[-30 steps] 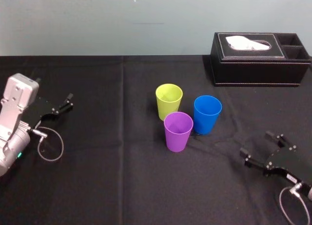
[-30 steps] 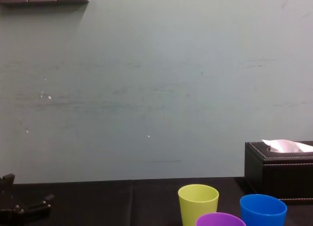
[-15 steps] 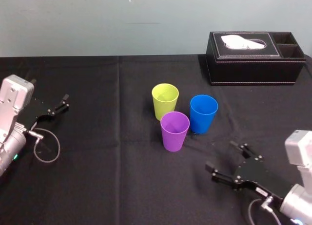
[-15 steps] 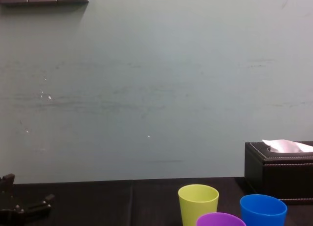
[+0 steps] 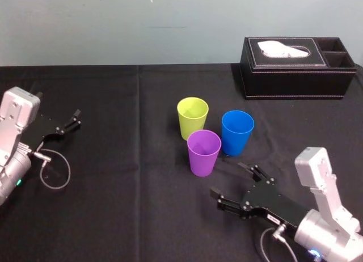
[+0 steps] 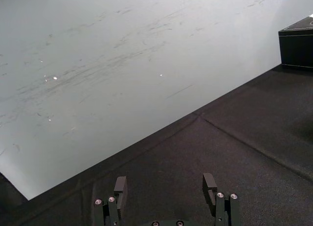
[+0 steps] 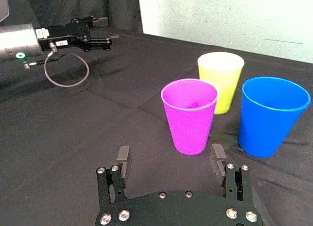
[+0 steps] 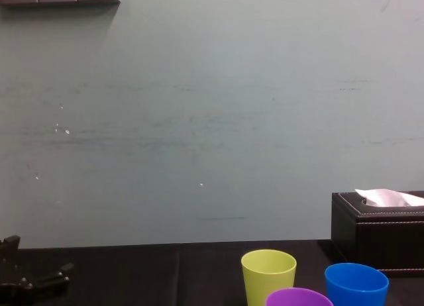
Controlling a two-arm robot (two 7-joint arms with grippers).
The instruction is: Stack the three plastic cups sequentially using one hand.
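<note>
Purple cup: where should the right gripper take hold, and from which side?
Probably across its tapered wall just below the rim, from the near side, where the open right gripper is. The purple cup stands upright; the yellow-green cup and blue cup crowd its far side. Left gripper sits parked.

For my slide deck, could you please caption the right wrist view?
Open right gripper faces the tapered purple plastic cup; yellow-green plastic cup and blue plastic cup stand close by.

Bare tablecloth [image 5: 142, 216] between right gripper [image 5: 228, 180], purple cup [image 5: 203, 153]
</note>
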